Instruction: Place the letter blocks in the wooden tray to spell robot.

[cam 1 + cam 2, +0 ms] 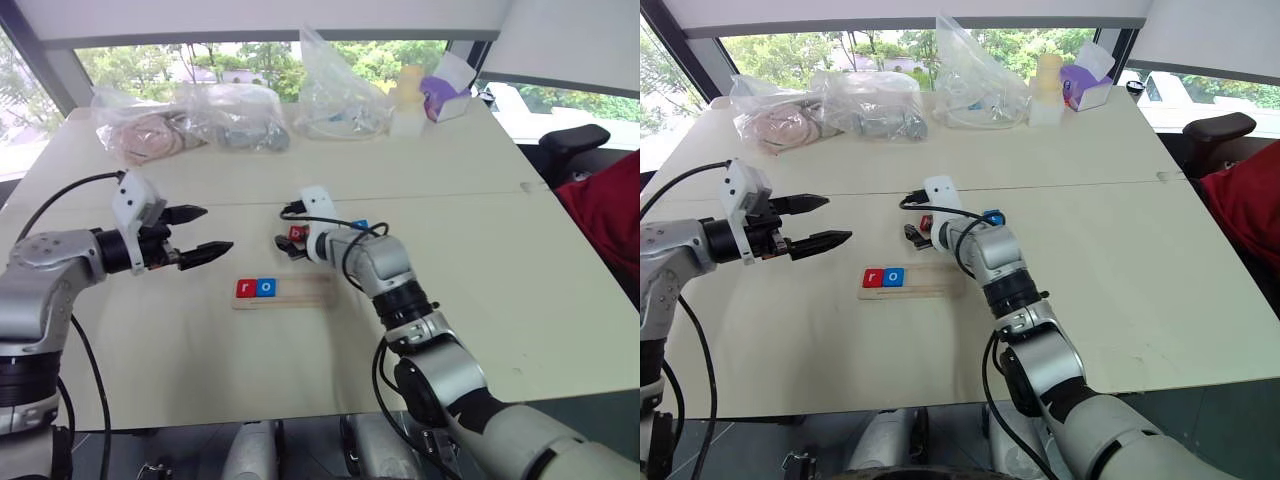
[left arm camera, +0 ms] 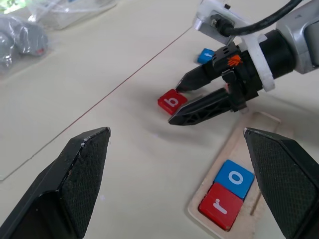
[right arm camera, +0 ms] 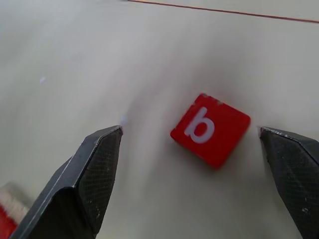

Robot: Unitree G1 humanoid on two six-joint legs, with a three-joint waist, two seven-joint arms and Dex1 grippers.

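The wooden tray (image 1: 300, 292) holds the red r tile (image 2: 218, 205) and blue o tile (image 2: 234, 179) at its left end. The red b tile (image 3: 210, 129) lies flat on the table beyond the tray, between the wide-open fingers of the right gripper (image 2: 180, 103), untouched. The left gripper (image 1: 197, 234) hangs wide open and empty, well left. The right arm is nearer.

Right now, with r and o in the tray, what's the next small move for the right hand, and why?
Probably ease the right hand down around the red b block and close on it. The wooden tray already holds the red r and blue o, so b comes next; it lies flat on the table between the open fingers, not yet gripped.
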